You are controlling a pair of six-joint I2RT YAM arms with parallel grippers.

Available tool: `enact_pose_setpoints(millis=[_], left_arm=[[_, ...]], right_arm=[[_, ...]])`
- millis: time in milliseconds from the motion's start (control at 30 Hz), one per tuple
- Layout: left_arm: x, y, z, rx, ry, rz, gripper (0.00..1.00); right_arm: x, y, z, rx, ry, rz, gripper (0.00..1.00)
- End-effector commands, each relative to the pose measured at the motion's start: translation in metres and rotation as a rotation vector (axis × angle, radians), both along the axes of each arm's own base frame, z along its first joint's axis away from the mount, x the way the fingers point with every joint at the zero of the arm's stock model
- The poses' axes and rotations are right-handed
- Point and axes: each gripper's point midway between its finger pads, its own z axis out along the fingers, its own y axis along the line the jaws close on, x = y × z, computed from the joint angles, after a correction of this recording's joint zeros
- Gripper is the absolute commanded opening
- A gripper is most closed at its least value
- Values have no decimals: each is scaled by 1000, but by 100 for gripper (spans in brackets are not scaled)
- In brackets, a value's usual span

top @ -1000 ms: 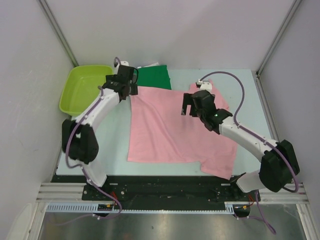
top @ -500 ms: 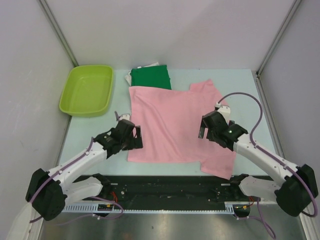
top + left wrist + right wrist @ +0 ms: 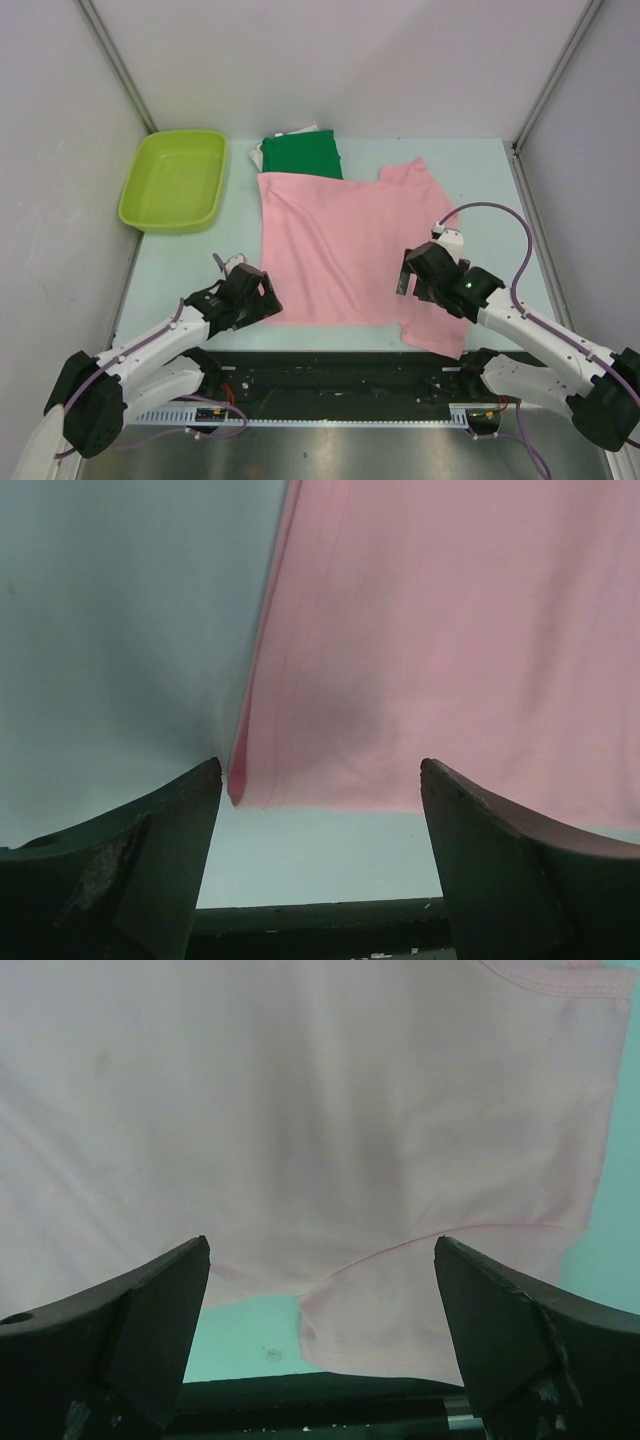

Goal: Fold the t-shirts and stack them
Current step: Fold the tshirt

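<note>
The light pink t-shirt [image 3: 335, 245] lies spread flat in the middle of the table, one sleeve at the far right and one at the near right. A dark green folded shirt [image 3: 303, 155] lies at the back, with a white one [image 3: 257, 153] peeking out under it. My left gripper [image 3: 265, 300] is open and empty, low by the pink shirt's near left corner [image 3: 240, 780]. My right gripper [image 3: 408, 278] is open and empty, over the shirt's near right part, by the near sleeve [image 3: 420, 1300].
A lime green plastic tub [image 3: 175, 180] stands at the back left. The table's dark front rail [image 3: 330, 365] runs on the near side of both grippers. Grey walls close in the left, right and back sides.
Both arms have drawn back from the shirt's far edge to its near edge. The left gripper went from the far left corner to the near left corner. The shirt lies as flat as before.
</note>
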Motion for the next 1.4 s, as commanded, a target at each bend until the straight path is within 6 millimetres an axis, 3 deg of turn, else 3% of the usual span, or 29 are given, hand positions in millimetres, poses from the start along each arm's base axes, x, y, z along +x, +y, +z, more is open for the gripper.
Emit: enact_pose_setpoints(millis=[0, 567, 900, 1000, 1233, 1267, 1300, 1367], left_arm=[[-5, -9, -6, -75, 27, 39, 84], [-25, 9, 1, -34, 64, 62, 75], [-19, 16, -19, 36, 77, 82, 74], [-19, 16, -26, 38, 81, 90, 67], [-20, 19, -33, 49, 88, 99, 36], [-21, 18, -32, 43, 87, 99, 29], [-21, 19, -31, 41, 84, 98, 15], [-22, 21, -30, 45, 79, 102, 0]], right_arm=[[-3, -7, 0, -16, -10, -33, 100], [-12, -4, -6, 12, -2, -21, 100], [-14, -4, -6, 13, -3, -17, 100], [-15, -5, -5, 17, -9, -19, 100], [-17, -5, -8, 18, -2, -19, 100], [-17, -5, -7, 21, -5, -22, 100], [-17, -5, -7, 20, -5, -23, 100], [-17, -6, -9, 14, 0, -26, 99]])
